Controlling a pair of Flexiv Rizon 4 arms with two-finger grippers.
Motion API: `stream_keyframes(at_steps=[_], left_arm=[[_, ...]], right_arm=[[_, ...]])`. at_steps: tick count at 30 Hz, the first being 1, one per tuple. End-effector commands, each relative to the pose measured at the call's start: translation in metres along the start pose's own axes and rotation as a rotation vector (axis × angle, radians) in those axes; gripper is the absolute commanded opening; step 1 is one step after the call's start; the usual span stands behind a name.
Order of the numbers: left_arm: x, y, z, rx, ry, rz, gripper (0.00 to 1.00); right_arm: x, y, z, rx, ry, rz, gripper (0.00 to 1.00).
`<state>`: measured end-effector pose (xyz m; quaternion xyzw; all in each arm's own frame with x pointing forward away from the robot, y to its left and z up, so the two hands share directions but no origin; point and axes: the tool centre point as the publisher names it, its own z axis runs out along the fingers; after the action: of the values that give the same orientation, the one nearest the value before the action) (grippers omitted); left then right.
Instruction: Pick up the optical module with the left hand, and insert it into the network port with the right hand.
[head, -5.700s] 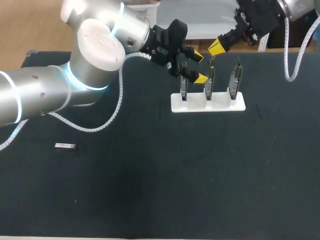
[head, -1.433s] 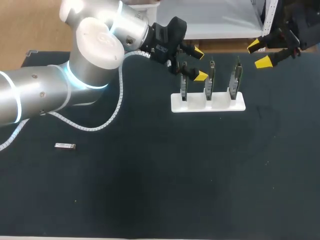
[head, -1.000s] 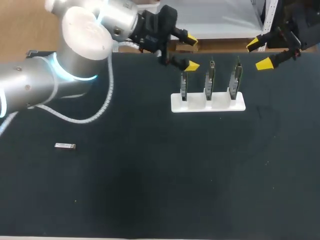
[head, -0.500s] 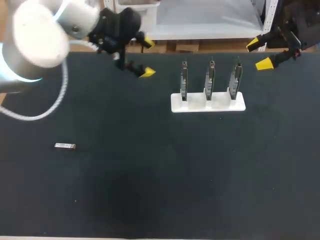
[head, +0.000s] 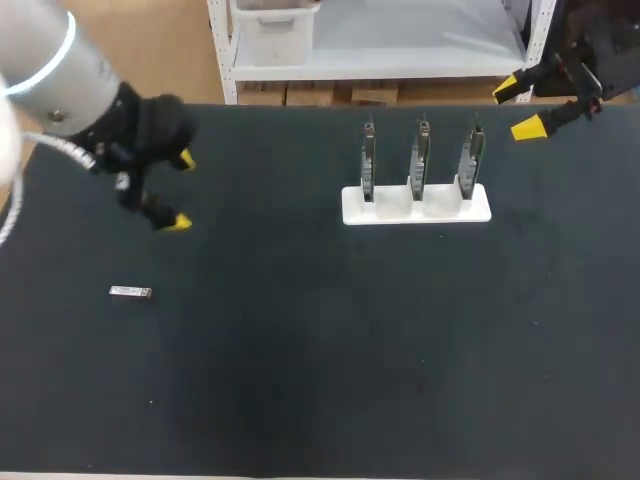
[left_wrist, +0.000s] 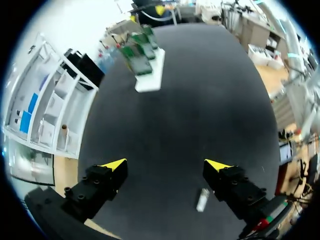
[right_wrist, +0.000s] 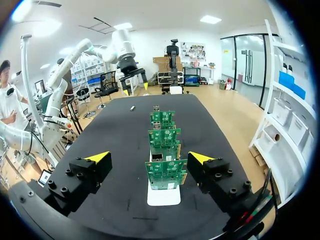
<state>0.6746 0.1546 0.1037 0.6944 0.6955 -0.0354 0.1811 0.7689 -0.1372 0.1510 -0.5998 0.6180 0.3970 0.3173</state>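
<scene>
The optical module (head: 130, 292), a small, slim, silvery rectangular block, lies flat on the dark matte tabletop (head: 330, 360) at the left of the frame, below the left tool (head: 182, 191) and apart from it. That tool's black fingers with yellow wedge tips stand wide apart and hold nothing; its wrist view shows the module near one finger. At the upper right the right tool (head: 517, 108) is equally spread and empty. In the upper middle, a white rectangular base (head: 390, 210) carries three thin green circuit boards (head: 420, 158) upright in a row.
</scene>
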Motion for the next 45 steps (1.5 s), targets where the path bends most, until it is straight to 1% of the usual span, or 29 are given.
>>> stream_keyframes(at_steps=[1,2,7,8,9,14,16,18,19,22,24,28,33,36,41,45], left_arm=[[0.016,-0.031,-0.028,0.016,0.085,0.028,1.0],[0.022,-0.037,-0.027,0.031,0.114,0.034,1.0],[0.047,-0.061,-0.023,0.074,0.193,0.067,1.0],[0.051,-0.065,-0.021,0.077,0.192,0.05,1.0],[0.057,-0.069,-0.02,0.08,0.213,0.042,1.0],[0.079,-0.088,-0.01,0.113,0.292,0.057,1.0],[0.087,-0.092,-0.005,0.114,0.302,0.05,1.0],[0.09,-0.092,-0.003,0.12,0.285,0.022,1.0],[0.091,-0.091,-0.002,0.118,0.289,0.015,1.0],[0.096,-0.088,0.006,0.115,0.287,0.012,1.0],[0.097,-0.086,0.013,0.131,0.285,0.028,1.0],[0.104,-0.085,0.026,0.153,0.285,0.03,1.0],[0.108,-0.079,0.037,0.156,0.289,0.026,1.0],[0.112,-0.08,0.044,0.165,0.308,0.031,1.0],[0.117,-0.081,0.052,0.166,0.303,-0.011,1.0],[0.12,-0.083,0.058,0.171,0.305,-0.022,1.0]], right_arm=[[0.0,0.002,0.0,0.006,0.001,-0.002,1.0],[0.0,0.002,0.0,0.006,0.001,-0.002,1.0],[0.0,0.002,0.0,0.006,0.001,-0.002,1.0],[0.0,0.002,0.0,0.006,0.001,-0.002,1.0],[0.0,0.002,0.0,0.006,0.001,-0.002,1.0],[0.0,0.002,0.0,0.006,0.001,-0.002,1.0],[0.0,0.002,0.0,0.006,0.001,-0.002,1.0],[0.0,0.002,0.0,0.006,0.001,-0.002,1.0],[0.0,0.002,0.0,0.006,0.001,-0.002,1.0],[0.0,0.002,0.0,0.006,0.001,-0.002,1.0],[0.0,0.002,0.0,0.006,0.001,-0.002,1.0],[0.0,0.002,0.0,0.006,0.001,-0.002,1.0],[0.0,0.002,0.0,0.006,0.001,-0.002,1.0],[0.0,0.002,0.0,0.006,0.001,-0.002,1.0],[0.0,0.002,0.0,0.006,0.001,-0.002,1.0],[0.0,0.002,0.0,0.006,0.001,-0.002,1.0]])
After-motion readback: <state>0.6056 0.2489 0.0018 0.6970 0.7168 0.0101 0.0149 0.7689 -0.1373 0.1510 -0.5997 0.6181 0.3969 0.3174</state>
